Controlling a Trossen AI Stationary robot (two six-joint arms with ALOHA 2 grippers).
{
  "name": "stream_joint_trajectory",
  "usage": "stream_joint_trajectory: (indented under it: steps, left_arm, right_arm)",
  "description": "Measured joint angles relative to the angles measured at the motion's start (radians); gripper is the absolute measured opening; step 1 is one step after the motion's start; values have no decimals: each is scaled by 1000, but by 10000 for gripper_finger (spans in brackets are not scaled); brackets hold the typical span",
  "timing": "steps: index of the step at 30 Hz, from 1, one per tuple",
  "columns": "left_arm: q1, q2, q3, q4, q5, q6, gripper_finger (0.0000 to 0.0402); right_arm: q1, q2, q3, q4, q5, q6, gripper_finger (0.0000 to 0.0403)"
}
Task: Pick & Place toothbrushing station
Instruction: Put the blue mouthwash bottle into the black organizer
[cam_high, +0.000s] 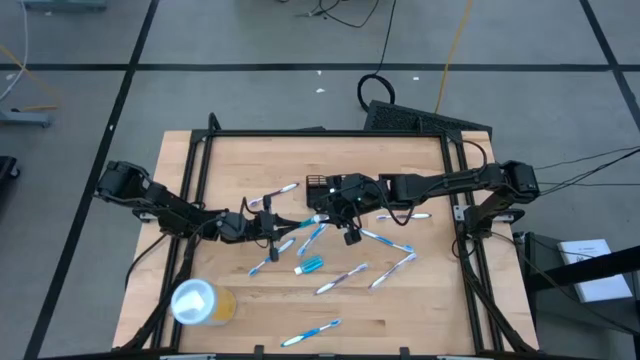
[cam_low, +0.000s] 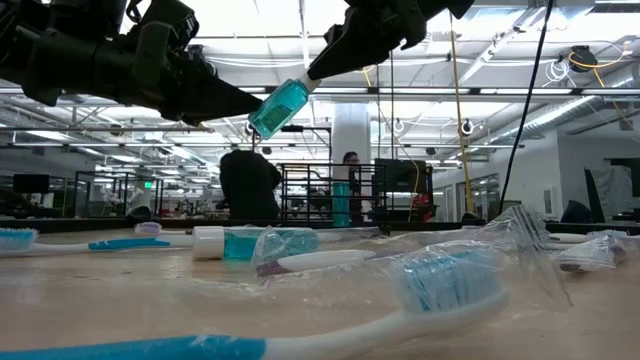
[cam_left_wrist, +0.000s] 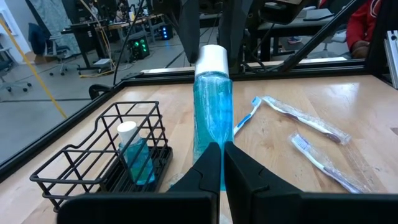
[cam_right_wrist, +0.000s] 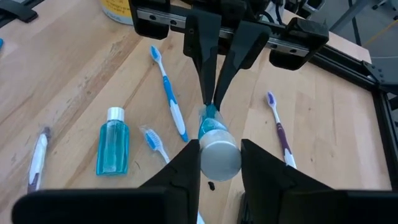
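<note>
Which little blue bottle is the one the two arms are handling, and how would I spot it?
Look above the middle of the wooden table, just in front of the black wire holder. The bottle hangs in the air between the left gripper and right gripper. Unlike the bottle in the holder and the bottle on the table, it touches nothing else.

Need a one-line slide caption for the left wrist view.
Both grippers hold a blue bottle above the table, beside the wire-mesh holder.

A: What hangs above the table?
B: A tilted blue bottle (cam_low: 280, 107), with the left gripper (cam_low: 255, 104) pinching its lower end and the right gripper (cam_low: 315, 75) at its white-capped top.
A: And below?
B: Wrapped toothbrushes (cam_low: 440, 285) on the wooden table (cam_low: 150, 290); a black wire holder (cam_low: 330, 195) stands behind.
</note>
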Motion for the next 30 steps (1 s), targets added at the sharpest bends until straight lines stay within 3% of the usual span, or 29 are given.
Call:
stream_joint_trajectory:
  steps: [30]
  left_arm:
    - [0,0,0,-7,-8,28,10]
  right_arm:
    - [0,0,0,-1,5,-25,79]
